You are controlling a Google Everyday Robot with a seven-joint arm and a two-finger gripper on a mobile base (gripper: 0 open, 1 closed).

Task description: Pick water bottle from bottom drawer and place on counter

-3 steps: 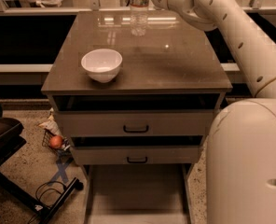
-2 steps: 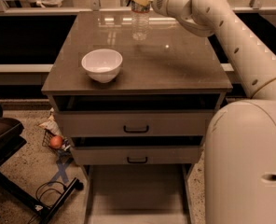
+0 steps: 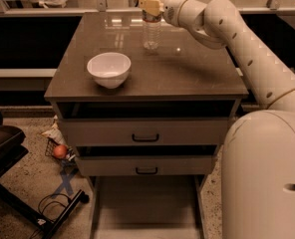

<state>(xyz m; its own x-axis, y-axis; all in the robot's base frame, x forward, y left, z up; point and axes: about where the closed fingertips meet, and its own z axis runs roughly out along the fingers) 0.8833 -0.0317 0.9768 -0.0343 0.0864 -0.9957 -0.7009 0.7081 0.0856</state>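
The water bottle (image 3: pixel 151 30), clear with a white cap, is upright at the far middle of the counter (image 3: pixel 187 73), its base just above the surface. My gripper (image 3: pixel 150 5) comes in from the right and is shut around the bottle's upper part, just below the cap. The bottom drawer (image 3: pixel 145 203) is pulled out at the foot of the cabinet, and its bare floor shows nothing inside.
A white bowl (image 3: pixel 109 69) stands on the counter's front left. Two upper drawers with black handles (image 3: pixel 145 137) are slightly ajar. My white arm and base (image 3: pixel 267 158) fill the right side. A chair base, cables and an orange ball (image 3: pixel 60 151) lie on the floor at left.
My gripper has come down with the water bottle, and the bottle's base is now lower, just above the counter surface. The bowl and drawers have not moved.
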